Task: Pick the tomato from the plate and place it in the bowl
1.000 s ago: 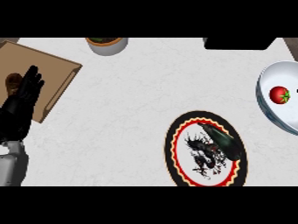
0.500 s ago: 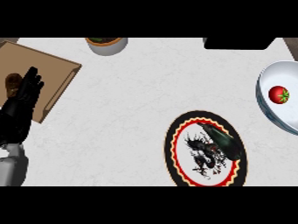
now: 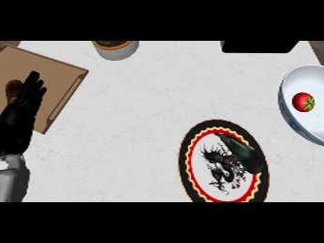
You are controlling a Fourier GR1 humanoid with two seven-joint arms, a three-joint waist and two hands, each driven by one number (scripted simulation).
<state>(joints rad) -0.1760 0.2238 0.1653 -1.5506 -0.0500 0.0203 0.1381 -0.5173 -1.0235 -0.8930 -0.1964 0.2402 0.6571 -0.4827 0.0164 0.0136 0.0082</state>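
- Head view: the tomato [image 3: 304, 101] lies inside the white bowl [image 3: 296, 124], which sits at the counter's [image 3: 150, 95] right edge; the tomato is red with a small green stalk end and rests in the upper half of the bowl's hollow.
- The plate [image 3: 189, 176], black-rimmed with a red and yellow zigzag band and a dark figure on its white middle, lies near the counter's front edge, right of centre and just left of the bowl. A dark green, elongated thing [image 3: 243, 153] lies on the plate's upper right part.
- The left hand [image 3: 20, 116] shows at the counter's left edge, fingers straight and released, holding nothing; its fingertips lie over the wooden tray [image 3: 62, 78] in the back left corner.
- A small brown thing [image 3: 14, 88] sits on the tray, just beside the fingers.
- A pale pot [image 3: 115, 48] stands at the back edge, a black block [image 3: 259, 46] further right.
- The right hand does not show.
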